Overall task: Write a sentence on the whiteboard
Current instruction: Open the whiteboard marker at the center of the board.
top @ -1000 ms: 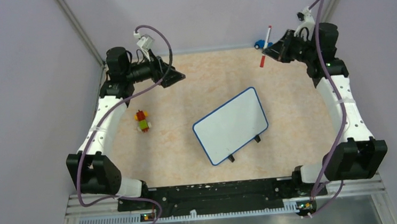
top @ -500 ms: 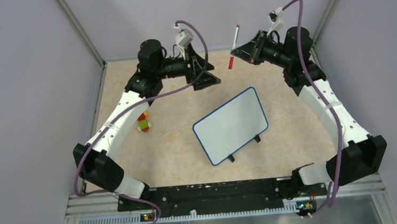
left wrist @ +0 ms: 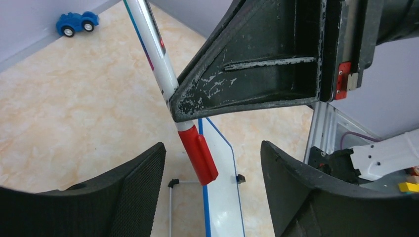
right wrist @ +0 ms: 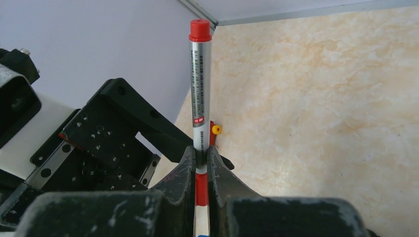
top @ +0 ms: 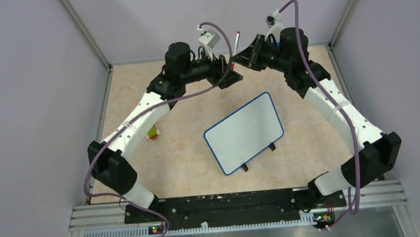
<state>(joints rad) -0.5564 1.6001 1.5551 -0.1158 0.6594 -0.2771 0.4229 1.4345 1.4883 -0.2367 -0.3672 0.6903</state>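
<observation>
One marker (right wrist: 199, 74), one whiteboard (top: 244, 133), one blue car (left wrist: 76, 23), one block toy (top: 152, 132).

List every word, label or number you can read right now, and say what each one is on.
Marker barrel: fine print along its length and a small red label, both too small to read.
Whiteboard: blank, no writing on it.
Nothing else in view carries legible text.
</observation>
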